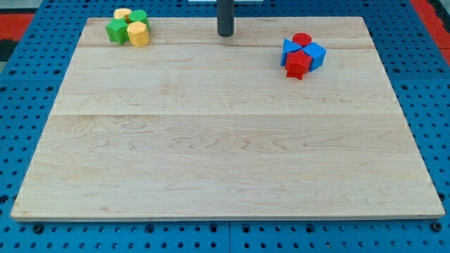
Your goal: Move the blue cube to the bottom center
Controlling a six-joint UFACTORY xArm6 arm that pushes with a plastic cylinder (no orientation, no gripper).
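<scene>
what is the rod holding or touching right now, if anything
Nothing. My tip stands on bare board at the view's top centre, apart from the red and blue cluster with the blue cube on the right and the green and yellow cluster on the left.

Straight dark rod (pixel 224 17) cut off by the frame's top edge. Blue cube (pixel 316 55), upper right, partly hidden behind red star-shaped block (pixel 297 65); shapes in yellow-green cluster (pixel 129 27) unclear.

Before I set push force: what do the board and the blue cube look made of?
Board: seemingly pale wood, with visible grain and plank seams, matte. Blue cube: solid glossy blue, possibly painted wood or plastic; I cannot tell which. My tip stands apart, toward the view's left of it.
</scene>
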